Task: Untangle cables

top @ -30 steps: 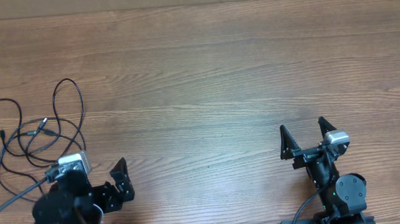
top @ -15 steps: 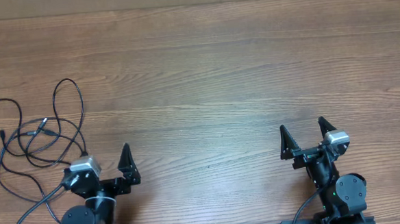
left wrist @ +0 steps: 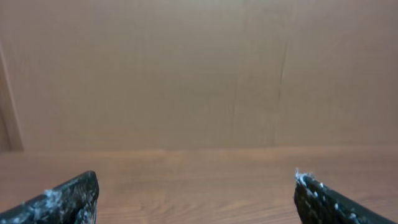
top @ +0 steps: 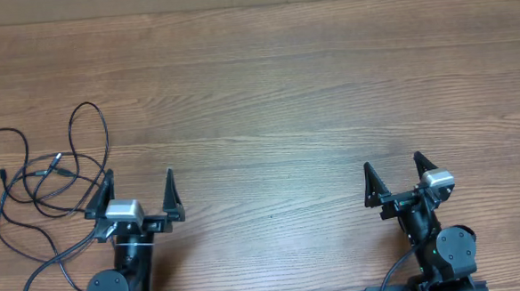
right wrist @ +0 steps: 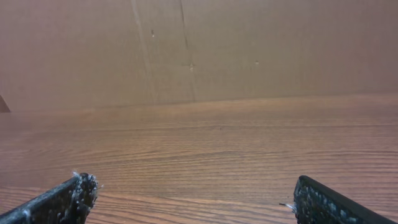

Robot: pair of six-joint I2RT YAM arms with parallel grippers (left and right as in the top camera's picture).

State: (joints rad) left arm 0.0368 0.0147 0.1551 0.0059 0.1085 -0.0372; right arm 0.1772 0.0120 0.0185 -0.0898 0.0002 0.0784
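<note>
My left claw sits at the near left of the table, its two fingers spread wide and pointing toward the far side, with nothing between them. In its wrist view the left claw shows only the dark fingertips at the bottom corners. Bare wood lies between them, and a plain beige wall stands beyond.

My right claw rests at the near right, well apart from the left one. It is also spread wide and holds nothing. Its wrist view shows the right claw with a tip in each lower corner and wood grain and a beige wall ahead.

The cables lie in a loose black tangle at the left side of the table, just to the left of my left claw. One tall loop reaches toward the far side, one strand trails off the left edge, and others curl toward the near edge beside my left arm. Two small plug ends lie in the middle of the tangle. A strand passes right by my left claw's outer finger, and I cannot tell whether they touch. Neither wrist view shows the cables.
</note>
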